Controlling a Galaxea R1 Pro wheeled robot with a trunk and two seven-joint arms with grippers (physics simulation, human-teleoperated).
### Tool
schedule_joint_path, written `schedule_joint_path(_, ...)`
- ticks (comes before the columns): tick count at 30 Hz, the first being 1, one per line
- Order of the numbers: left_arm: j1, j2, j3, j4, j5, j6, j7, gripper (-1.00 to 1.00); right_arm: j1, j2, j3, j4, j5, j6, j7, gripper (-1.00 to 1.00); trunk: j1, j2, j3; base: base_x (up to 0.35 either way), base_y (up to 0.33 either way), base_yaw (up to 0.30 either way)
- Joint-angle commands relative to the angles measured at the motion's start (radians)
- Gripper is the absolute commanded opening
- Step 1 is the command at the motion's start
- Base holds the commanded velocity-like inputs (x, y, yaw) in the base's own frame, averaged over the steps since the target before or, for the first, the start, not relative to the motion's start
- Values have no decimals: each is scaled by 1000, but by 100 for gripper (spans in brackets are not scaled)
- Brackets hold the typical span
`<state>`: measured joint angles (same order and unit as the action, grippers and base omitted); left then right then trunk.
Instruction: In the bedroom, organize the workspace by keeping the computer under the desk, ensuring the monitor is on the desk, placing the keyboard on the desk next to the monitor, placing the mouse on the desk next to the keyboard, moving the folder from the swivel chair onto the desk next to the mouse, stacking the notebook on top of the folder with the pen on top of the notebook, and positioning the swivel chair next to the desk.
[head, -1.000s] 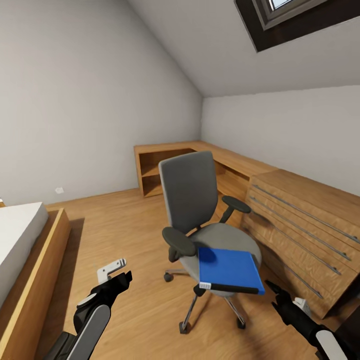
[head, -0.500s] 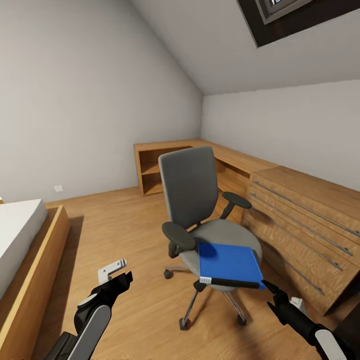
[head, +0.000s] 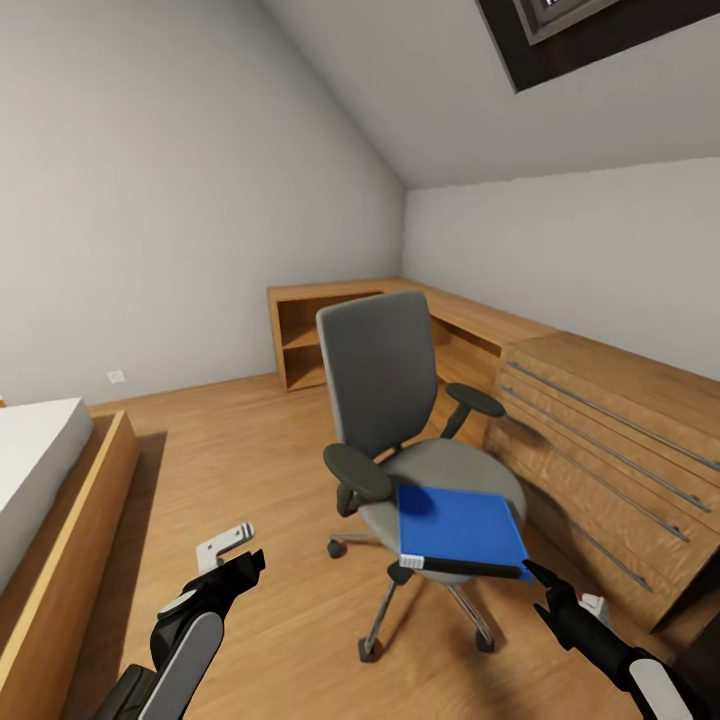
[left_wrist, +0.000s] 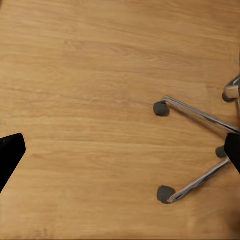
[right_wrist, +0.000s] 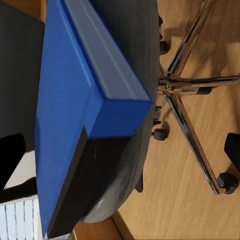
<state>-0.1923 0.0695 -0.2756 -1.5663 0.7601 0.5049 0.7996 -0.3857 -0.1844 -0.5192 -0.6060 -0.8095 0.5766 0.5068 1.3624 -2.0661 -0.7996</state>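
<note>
Since a second ago the right end effector (head: 545, 592) has crept forward and up toward the near corner of the folder (head: 458, 528), while the whole head view has tipped slightly, so the room sits a touch differently in frame. From the head camera, the swivel chair (head: 400, 420) stands in the middle of the wooden floor (head: 250, 450), its grey back toward the corner shelf unit (head: 310, 335), with the light wooden drawer chest (head: 610, 450) just beside it on the right. The blue folder lies flat on the front of the seat, overhanging its near edge. The left end effector (head: 232, 560) hangs low over bare floor, well apart from the chair, with the bed (head: 45, 500) off to the left. In the left wrist view its two dark fingertips (left_wrist: 10, 155) sit far apart, with the chair's chrome legs and castors (left_wrist: 161, 108) on the floorboards between them. In the right wrist view the fingers (right_wrist: 11, 157) are likewise spread wide, and the folder (right_wrist: 65, 130), showing its pale edge, rests on the dark seat close ahead, the star base (right_wrist: 187, 95) beyond it.
</note>
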Motion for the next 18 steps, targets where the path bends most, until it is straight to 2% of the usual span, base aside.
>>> schedule_joint_path(1, -1, 1, -2, 0, 6, 2, 8, 100, -1, 0, -4, 0, -3, 8, 1, 100, 0, 0, -1, 211, 0, 0)
schedule_joint_path(18, -1, 1, -2, 6, 5, 2, 8, 100, -1, -1, -4, 0, -3, 8, 1, 100, 0, 0, -1, 73, 11, 0)
